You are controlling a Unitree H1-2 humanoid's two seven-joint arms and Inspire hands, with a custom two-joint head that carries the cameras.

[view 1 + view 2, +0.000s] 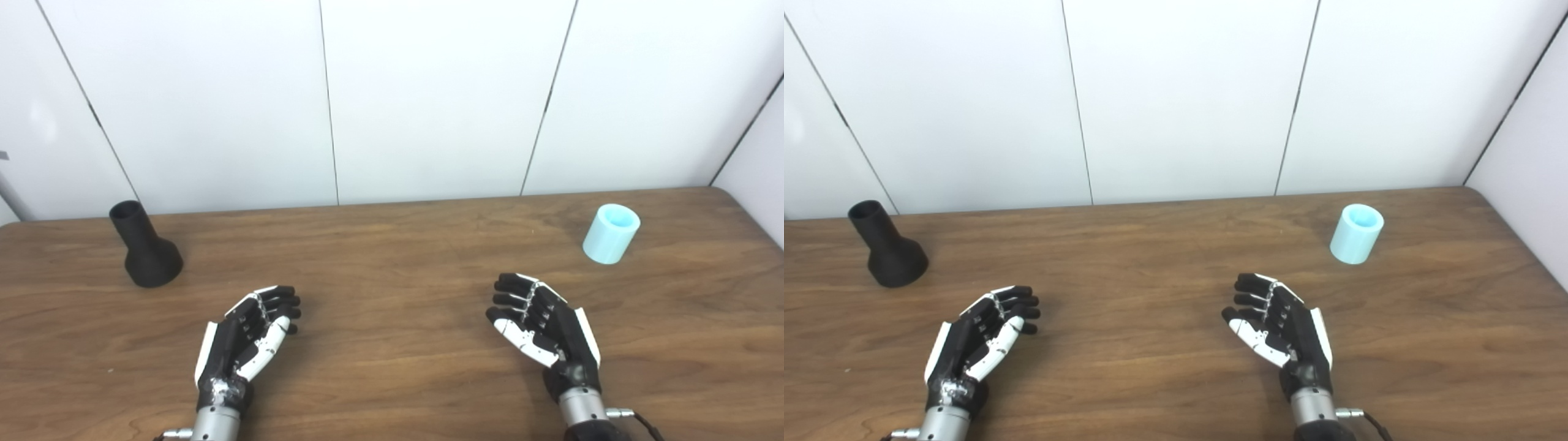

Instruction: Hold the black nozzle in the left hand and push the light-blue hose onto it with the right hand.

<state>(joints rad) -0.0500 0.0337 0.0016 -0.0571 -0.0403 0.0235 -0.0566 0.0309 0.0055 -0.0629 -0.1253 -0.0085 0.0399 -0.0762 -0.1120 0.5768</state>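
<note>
The black nozzle (146, 246) stands upright on its wide base at the table's far left, narrow neck up. A short light-blue hose piece (610, 234) stands on end at the far right, its open top showing. My left hand (250, 334) hovers low over the near left of the table, palm inward, fingers apart and holding nothing; the nozzle is well beyond it to the left. On the near right my right hand (542, 324) mirrors it, open and empty, with the hose farther back and to its right.
The wooden table (392, 257) runs up to white wall panels (429, 98) at the back, with a side wall (765, 159) at the right corner.
</note>
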